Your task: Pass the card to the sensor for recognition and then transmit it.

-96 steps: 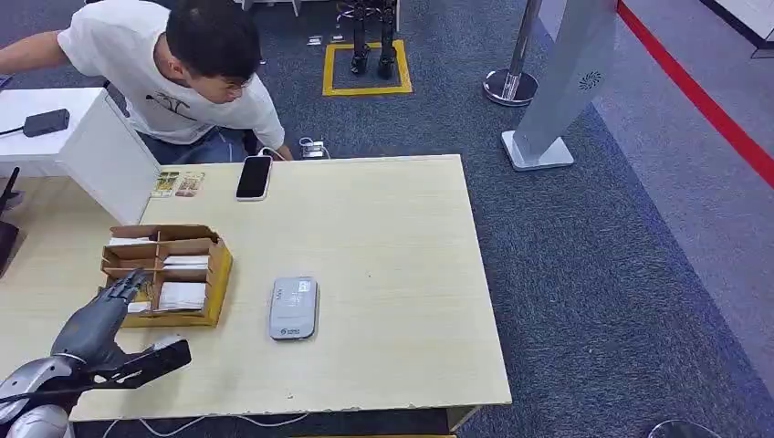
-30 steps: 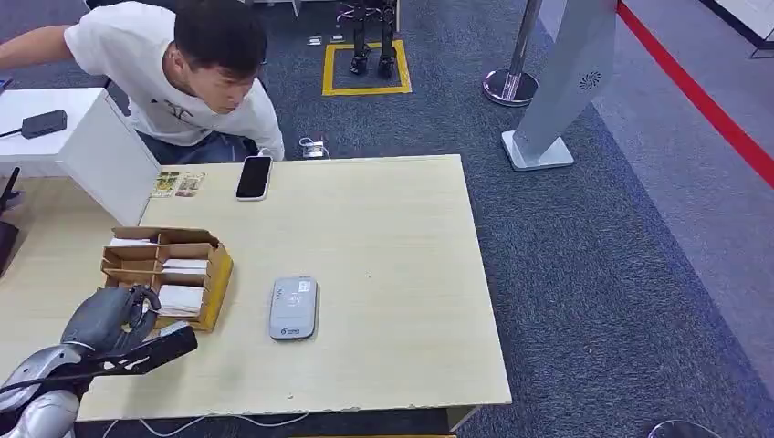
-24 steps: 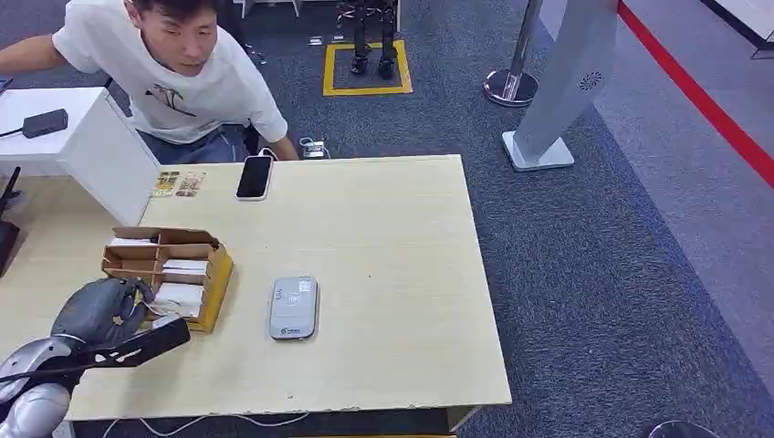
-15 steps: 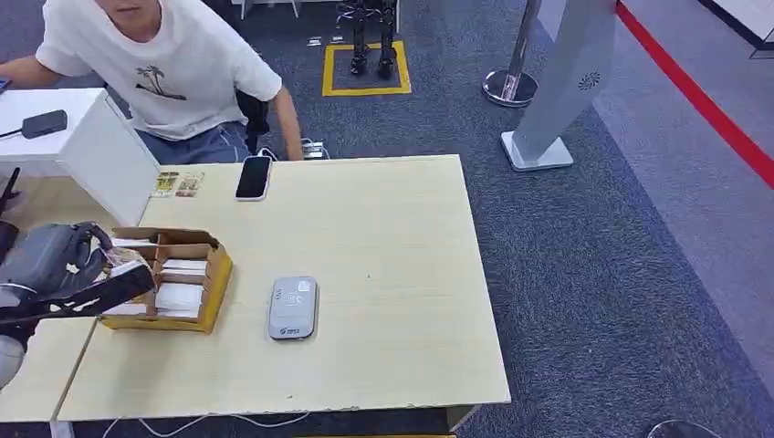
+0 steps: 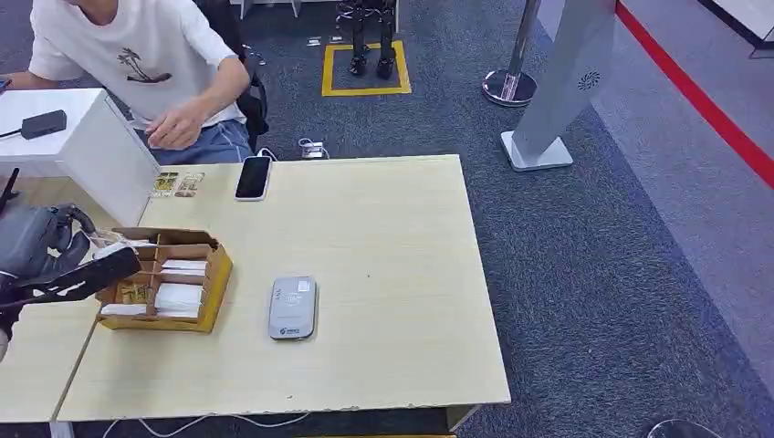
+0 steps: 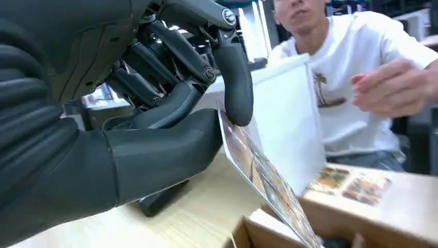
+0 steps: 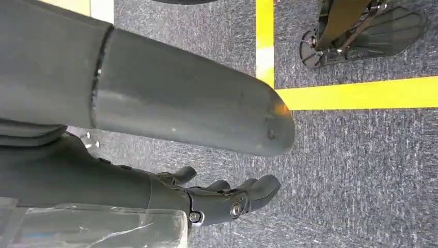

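Observation:
My left hand (image 5: 36, 245) hovers left of the cardboard card box (image 5: 219, 274), above the table's left side. It pinches a picture card (image 6: 258, 170) between the thumb and a finger (image 6: 235, 77); the card slants down toward the box's rim (image 6: 268, 232). In the head view the card's pale edge (image 5: 111, 247) shows just beyond the hand. The grey card sensor (image 5: 293, 308) lies flat on the table (image 5: 383, 237), right of the box. My right hand (image 7: 227, 199) hangs over the carpet, fingers loosely apart, holding nothing.
The box holds several white cards (image 5: 178, 297). A black phone (image 5: 254, 176) and two picture cards (image 5: 178, 183) lie at the far edge. A white block (image 5: 105, 155) stands at back left. A person (image 5: 137, 55) sits behind it, one hand (image 5: 173, 125) raised.
My left hand closed inside the box, then lifted out with a card and drew back to the left. The person straightened up and away from the table.

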Available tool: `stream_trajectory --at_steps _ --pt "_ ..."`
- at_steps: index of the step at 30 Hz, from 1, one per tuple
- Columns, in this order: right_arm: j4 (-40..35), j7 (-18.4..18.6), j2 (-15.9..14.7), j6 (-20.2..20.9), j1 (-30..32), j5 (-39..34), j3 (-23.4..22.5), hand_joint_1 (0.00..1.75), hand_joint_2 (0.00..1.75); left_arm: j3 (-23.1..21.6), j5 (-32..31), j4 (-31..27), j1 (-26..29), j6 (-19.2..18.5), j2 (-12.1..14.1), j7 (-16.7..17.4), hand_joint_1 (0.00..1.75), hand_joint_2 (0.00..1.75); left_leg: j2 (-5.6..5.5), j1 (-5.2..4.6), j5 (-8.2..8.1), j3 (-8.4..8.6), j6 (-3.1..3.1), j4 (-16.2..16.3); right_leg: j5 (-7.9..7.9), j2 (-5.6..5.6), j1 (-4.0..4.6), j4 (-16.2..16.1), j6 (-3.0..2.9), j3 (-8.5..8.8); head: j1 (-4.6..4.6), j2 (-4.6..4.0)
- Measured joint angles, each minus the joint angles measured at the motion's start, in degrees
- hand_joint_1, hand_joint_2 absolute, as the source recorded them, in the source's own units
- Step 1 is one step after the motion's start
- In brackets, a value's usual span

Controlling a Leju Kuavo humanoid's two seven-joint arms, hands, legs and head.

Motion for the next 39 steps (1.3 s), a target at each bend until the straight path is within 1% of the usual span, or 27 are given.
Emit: stream_trajectory --at_steps 2,6,11,18,21,31,36,37,38,39 --pt "0.0 0.1 0.0 0.0 0.0 0.5 0.0 0.0 0.0 0.1 -4.1 0.3 -0.1 2.3 0.0 1.3 1.75 1.75 0.01 0.0 0.0 0.01 0.0 0.0 0.0 0.01 0.0 0.0 0.0 0.0 -0.02 0.0" --pt "-0.2 0.7 0.0 0.1 -0.1 1.6 0.0 0.0 0.0 0.3 -12.2 2.9 -0.7 6.7 -0.4 2.8 1.75 1.75 -0.01 0.0 0.0 0.01 0.0 0.0 0.0 -0.01 0.0 0.0 0.0 -0.02 0.0 0.0" --pt "-0.2 1.1 0.0 0.1 -0.5 2.7 0.0 0.0 0.0 0.8 -16.3 8.0 -2.4 8.4 -2.2 2.9 1.75 1.75 0.0 0.0 0.04 0.01 -0.05 0.0 0.03 0.01 0.0 0.0 0.01 -0.02 0.0 0.0" --pt "-0.5 1.1 0.0 0.2 -0.8 2.8 0.0 0.0 0.0 1.1 -17.2 12.7 -4.8 8.7 -4.5 2.6 1.75 1.75 0.0 0.0 0.05 0.01 -0.04 0.0 0.04 0.01 0.0 0.0 0.01 -0.02 -0.02 0.0" --pt "-0.5 1.2 0.0 0.2 -0.8 2.7 0.0 0.0 0.0 1.1 -17.6 14.3 -6.1 8.6 -5.9 1.9 1.75 1.75 -0.01 0.0 0.06 -0.01 -0.04 0.0 0.04 0.0 0.0 0.0 0.01 -0.03 -0.02 0.02" --pt "-0.5 0.9 0.0 0.2 -0.7 2.0 0.0 0.0 0.0 1.0 -17.6 16.7 -8.7 8.1 -8.9 0.7 1.75 1.75 0.05 0.0 0.06 0.01 -0.04 0.0 0.06 0.07 0.0 0.0 -0.02 -0.05 -0.02 0.0" --pt "-0.5 0.7 0.0 0.2 -0.7 1.7 0.0 0.0 0.0 1.0 -17.1 17.5 -10.1 7.6 -10.0 0.1 1.75 1.75 0.05 0.0 0.06 0.0 -0.04 0.0 0.06 0.08 0.0 0.0 -0.02 -0.05 0.0 0.0" --pt "-0.5 0.7 0.0 0.2 -0.7 1.7 0.0 0.0 0.0 1.0 -17.0 17.6 -10.4 7.5 -10.1 0.1 0.0 1.75 0.05 0.0 0.06 0.0 -0.04 0.0 0.06 0.08 0.0 0.0 -0.02 -0.05 0.0 0.0" --pt "-0.5 0.7 0.0 0.2 -0.7 1.7 0.0 0.0 0.0 1.0 -17.0 17.7 -10.5 7.4 -10.2 0.0 0.0 0.0 0.06 0.0 0.06 0.01 -0.04 0.0 0.06 0.1 0.0 0.0 -0.02 -0.06 0.0 0.0" --pt "-0.5 0.6 0.0 0.2 -0.7 1.7 0.0 0.0 0.0 1.0 -16.8 17.7 -10.6 7.4 -10.3 0.0 0.0 0.0 0.07 0.0 0.06 0.01 -0.04 0.0 0.06 0.1 0.0 0.0 -0.02 -0.07 -0.02 0.0"
